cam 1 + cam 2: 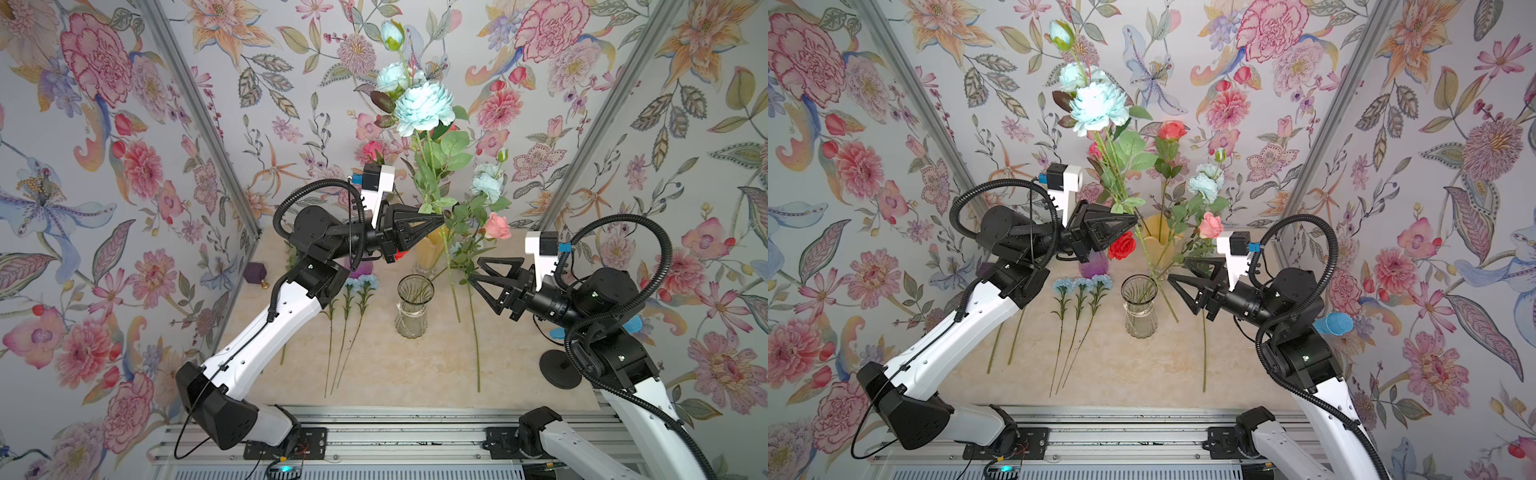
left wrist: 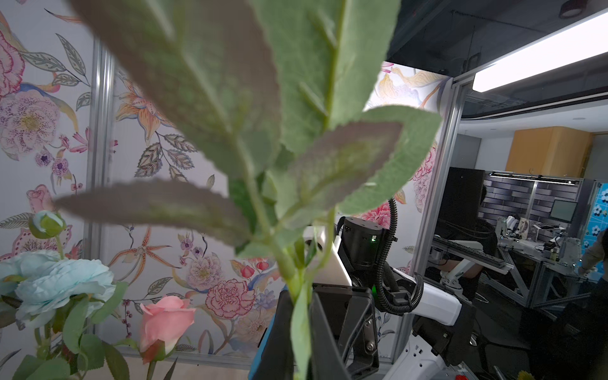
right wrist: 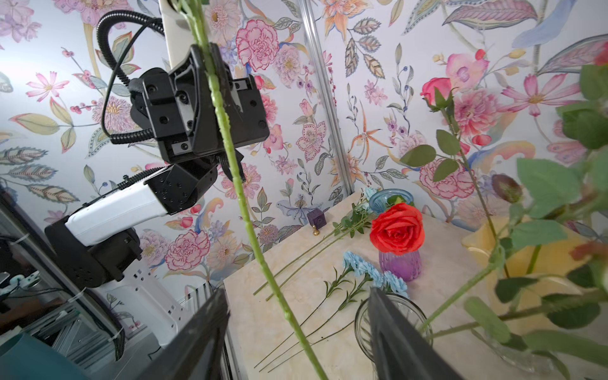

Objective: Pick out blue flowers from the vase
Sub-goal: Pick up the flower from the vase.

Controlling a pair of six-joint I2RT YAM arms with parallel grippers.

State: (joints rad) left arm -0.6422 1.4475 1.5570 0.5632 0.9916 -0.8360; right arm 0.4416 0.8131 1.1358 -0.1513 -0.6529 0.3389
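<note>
Left claw (image 1: 441,218) is gripping the tall pale-blue ruffled spray (image 1: 424,109) mid-stem, holding it aloft right of the clear ribbed glass vase (image 1: 412,307); right claw (image 1: 473,270) is just short of its lower stem, jaws apart; the top-heavy spray may be pivoting, its tail knocking the vase.

Broad leaves of a leafy green stem (image 2: 297,286) fill the view, the left gripper (image 2: 301,329) pinching it. A pink rose (image 2: 166,320) stands between the stem and pale blue blooms (image 2: 62,283).
</note>
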